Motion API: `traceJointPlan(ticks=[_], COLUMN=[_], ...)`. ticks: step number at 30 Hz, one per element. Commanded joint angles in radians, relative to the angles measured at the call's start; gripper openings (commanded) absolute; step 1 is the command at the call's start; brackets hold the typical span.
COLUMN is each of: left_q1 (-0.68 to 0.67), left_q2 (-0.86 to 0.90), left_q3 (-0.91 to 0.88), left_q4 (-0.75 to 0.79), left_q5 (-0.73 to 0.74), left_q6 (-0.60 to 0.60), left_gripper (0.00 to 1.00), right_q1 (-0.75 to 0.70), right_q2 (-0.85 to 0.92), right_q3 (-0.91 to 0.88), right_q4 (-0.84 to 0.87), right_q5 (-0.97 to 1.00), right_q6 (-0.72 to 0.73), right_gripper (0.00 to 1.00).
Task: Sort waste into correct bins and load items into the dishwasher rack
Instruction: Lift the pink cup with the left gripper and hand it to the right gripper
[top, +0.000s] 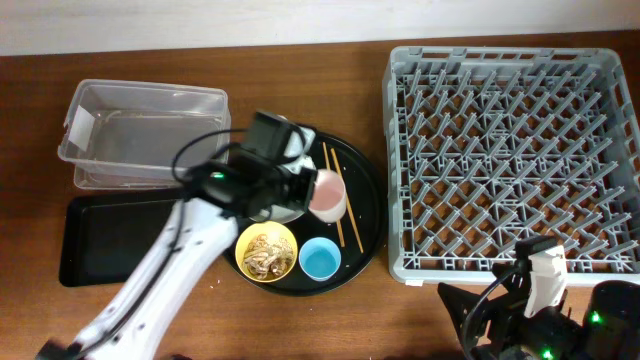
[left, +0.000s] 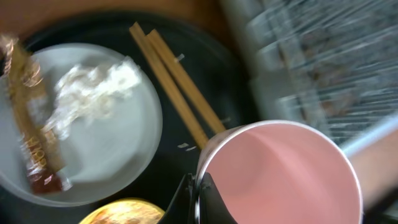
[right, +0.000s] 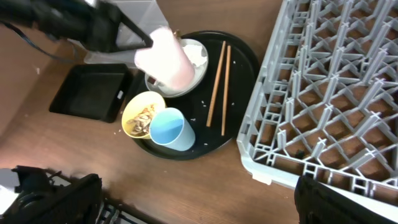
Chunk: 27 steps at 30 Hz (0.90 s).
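- Pink cup (left: 283, 177) up close, rim clamped in the left gripper (left: 198, 186), hanging over the round tray (top: 366, 228), left of the rack (top: 500, 268).
- Best play: carry it right, clear the rack wall, then turn the mouth down between pegs (gently!).
- Cup's mouth faces up, axis tipped slightly right.
- Right gripper (right: 193, 202) sits near, jaws apart.

Wooden table (top: 335, 325): rack (top: 393, 150), tub (top: 100, 178), flat tray (top: 100, 245), round tray (top: 368, 195)
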Motion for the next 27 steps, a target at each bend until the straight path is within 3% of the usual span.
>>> traceJointPlan(ticks=[1, 3, 5, 9, 16, 20, 22, 23, 25, 27], left_q1=[0.126, 0.191, 0.221, 0.219, 0.187, 0.179, 0.179, 0.179, 0.179, 0.179], left_q2=[-0.07, -0.075, -0.075, -0.075, -0.077, -0.079, -0.08, -0.082, -0.088, -0.088], left_q3=[0.024, 0.024, 0.024, 0.024, 0.024, 0.024, 0.024, 0.024, 0.024, 0.024], left_q4=[-0.008, -0.008, 0.004, 0.03, 0.12, 0.146, 0.147, 0.147, 0.146, 0.145], left_q5=[0.455, 0.79, 1.059, 1.307, 1.326, 1.326, 1.326, 1.326, 1.326, 1.326], left_q6=[0.068, 0.116, 0.117, 0.117, 0.112, 0.109, 0.109, 0.109, 0.109, 0.108], left_gripper=[0.0, 0.01, 0.01, 0.01, 0.0, 0.01, 0.01, 0.0, 0.0, 0.0], right_q1=[-0.004, -0.004, -0.004, -0.004, 0.03, 0.206, 0.307, 0.357, 0.423, 0.421], right_q2=[0.003, 0.011, 0.04, 0.081, 0.197, 0.294, 0.332, 0.356, 0.384, 0.377], right_q3=[0.01, 0.01, 0.009, 0.009, 0.009, 0.009, 0.009, 0.01, 0.01, 0.01], right_q4=[0.037, 0.117, 0.196, 0.232, 0.404, 0.492, 0.502, 0.507, 0.557, 0.589], right_q5=[-0.137, -0.334, -0.484, -0.493, -0.609, -0.574, -0.446, -0.393, -0.373, -0.343], right_q6=[0.007, 0.135, 0.166, 0.161, 0.154, 0.158, 0.165, 0.165, 0.165, 0.164], right_gripper=[0.99, 0.99, 0.98, 0.98, 0.96, 0.95, 0.94, 0.92, 0.75, 0.76])
